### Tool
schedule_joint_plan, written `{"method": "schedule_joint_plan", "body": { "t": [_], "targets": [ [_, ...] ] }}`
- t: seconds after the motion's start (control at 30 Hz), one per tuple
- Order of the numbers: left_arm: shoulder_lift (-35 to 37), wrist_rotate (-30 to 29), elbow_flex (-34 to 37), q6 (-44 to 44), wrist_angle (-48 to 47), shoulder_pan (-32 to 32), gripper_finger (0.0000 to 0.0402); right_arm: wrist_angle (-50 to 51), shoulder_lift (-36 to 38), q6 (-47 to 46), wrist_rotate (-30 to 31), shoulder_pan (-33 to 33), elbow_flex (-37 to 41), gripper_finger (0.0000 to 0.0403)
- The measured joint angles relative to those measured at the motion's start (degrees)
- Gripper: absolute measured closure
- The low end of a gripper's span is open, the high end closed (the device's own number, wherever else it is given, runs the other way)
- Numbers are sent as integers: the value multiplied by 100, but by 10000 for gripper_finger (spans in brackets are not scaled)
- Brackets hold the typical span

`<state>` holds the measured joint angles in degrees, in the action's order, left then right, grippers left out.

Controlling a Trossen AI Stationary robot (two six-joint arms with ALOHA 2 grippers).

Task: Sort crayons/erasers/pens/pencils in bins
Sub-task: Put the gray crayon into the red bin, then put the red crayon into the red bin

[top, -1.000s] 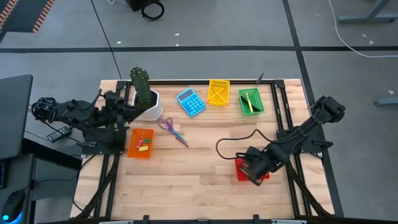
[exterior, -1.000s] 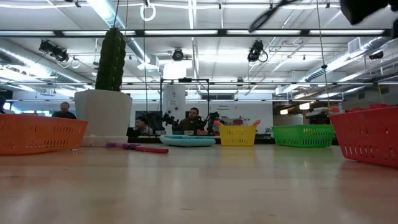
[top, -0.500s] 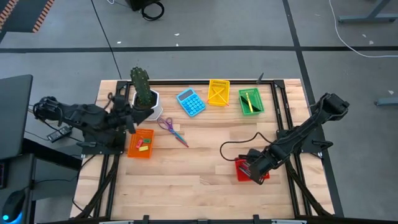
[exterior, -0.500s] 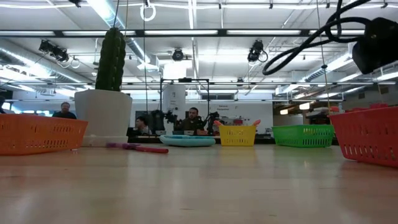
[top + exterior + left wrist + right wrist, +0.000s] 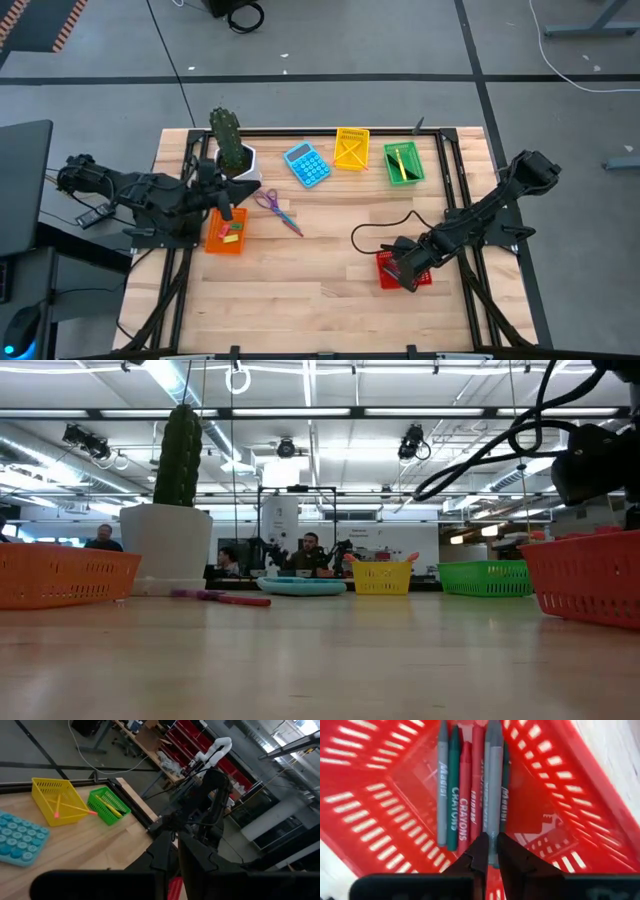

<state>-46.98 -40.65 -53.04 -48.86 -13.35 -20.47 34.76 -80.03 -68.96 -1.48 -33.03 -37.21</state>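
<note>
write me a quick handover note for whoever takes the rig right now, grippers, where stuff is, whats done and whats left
Left gripper: shut, holding nothing, over the orange bin.
Right gripper: closed on a crayon, just above the red bin.
Bins: the red bin holds the crayons, lying side by side. The orange bin holds the erasers. The yellow bin holds thin orange sticks, probably pencils; the green bin holds a yellow stick and a darker one.
Also on the table: calculator, scissors, potted cactus.
Done: no loose crayon, eraser, pen or pencil shows on the table.
Left: sorting looks nearly finished; likely just release the crayon into the red bin and pull both arms back.
</note>
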Motion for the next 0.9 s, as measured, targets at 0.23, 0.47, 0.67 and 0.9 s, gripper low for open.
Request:
{"method": "schedule_joint_plan", "body": {
  "t": [0.23, 0.47, 0.67, 0.9],
  "targets": [
    [60, -4, 0, 5, 12, 0, 361, -153, 0, -32, 1, 28, -27, 327],
    [63, 13, 0, 75, 0, 0, 358, -28, 60, -34, -220, 30, -436, 307],
    [52, 631, 0, 306, -32, 4, 348, 636, 103, 80, -198, 88, -1073, 306],
    [50, 789, 0, 323, -342, 7, 344, 29, 87, 617, 1089, 636, -1839, 306]
  ]
}}
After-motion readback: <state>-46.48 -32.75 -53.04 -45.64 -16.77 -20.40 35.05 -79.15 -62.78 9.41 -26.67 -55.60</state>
